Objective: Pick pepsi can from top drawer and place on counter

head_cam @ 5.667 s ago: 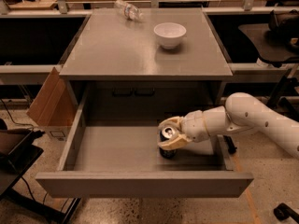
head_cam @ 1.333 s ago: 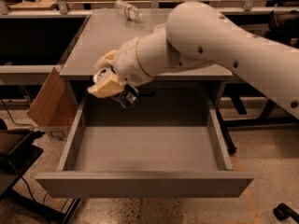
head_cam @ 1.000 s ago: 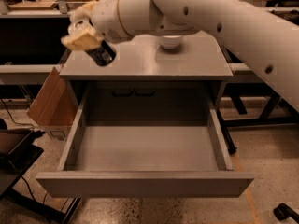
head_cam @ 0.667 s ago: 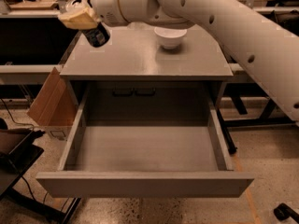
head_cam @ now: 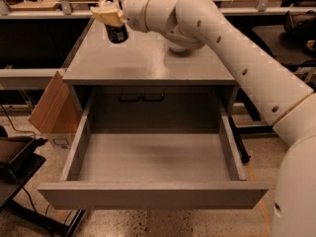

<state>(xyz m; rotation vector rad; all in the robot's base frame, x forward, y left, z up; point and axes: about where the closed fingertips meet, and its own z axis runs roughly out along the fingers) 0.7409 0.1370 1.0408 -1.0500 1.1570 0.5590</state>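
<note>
My gripper (head_cam: 111, 19) is shut on the pepsi can (head_cam: 117, 33), a dark can held tilted well above the far left part of the counter (head_cam: 148, 63). The tan fingers (head_cam: 104, 15) grip the can's sides near its top. The top drawer (head_cam: 153, 157) is pulled fully open below the counter and its grey floor holds nothing. My white arm (head_cam: 237, 58) reaches across from the right and crosses the counter's back right part.
The white bowl (head_cam: 177, 46) on the counter's back is mostly hidden behind the arm. A cardboard box (head_cam: 52, 110) leans at the cabinet's left side. Dark side benches (head_cam: 29, 38) flank the cabinet. A black stand (head_cam: 17, 164) is at the lower left.
The gripper lifted the can out of the drawer, swung it up and left, and now holds it above the counter's far left, slightly further right than a moment ago. The drawer is now empty.
</note>
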